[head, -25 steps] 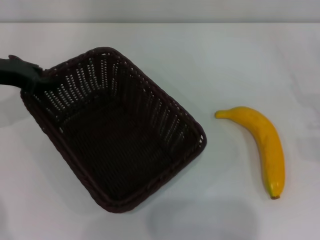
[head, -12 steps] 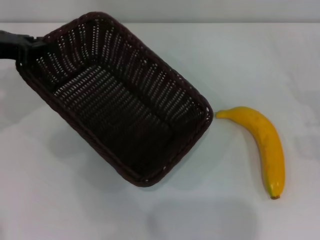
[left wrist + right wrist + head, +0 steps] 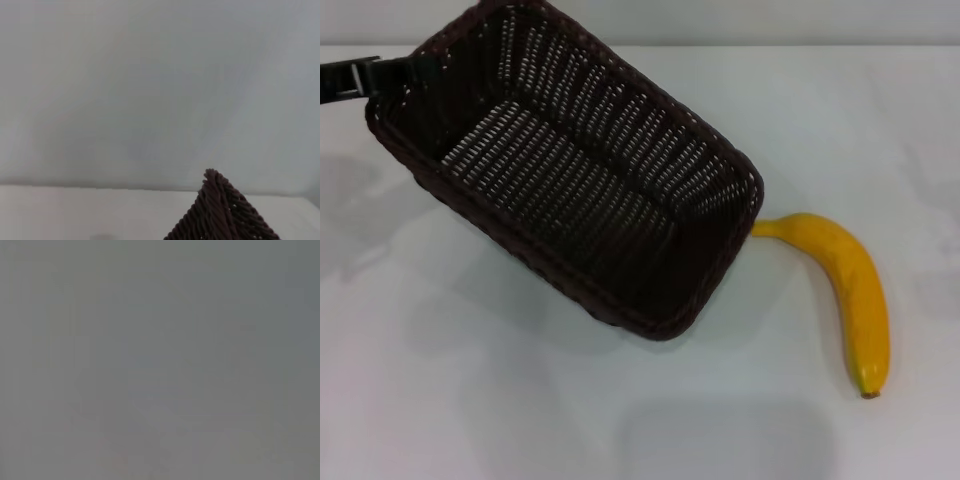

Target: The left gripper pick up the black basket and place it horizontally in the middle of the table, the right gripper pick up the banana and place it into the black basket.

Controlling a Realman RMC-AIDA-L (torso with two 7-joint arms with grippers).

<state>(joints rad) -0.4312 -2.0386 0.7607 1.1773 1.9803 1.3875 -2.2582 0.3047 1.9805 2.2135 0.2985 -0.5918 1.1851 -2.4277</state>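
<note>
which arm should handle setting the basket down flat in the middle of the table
Left. The left gripper already grips the black basket at its far left rim corner, holding it tilted above the table. The right gripper isn't visible in any view, and the banana awaits it.

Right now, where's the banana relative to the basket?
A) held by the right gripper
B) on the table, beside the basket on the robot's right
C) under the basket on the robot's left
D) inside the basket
B: in the head view the banana lies on the white table to the robot's right of the tilted black basket, which the left gripper holds by its far-left rim.
</note>
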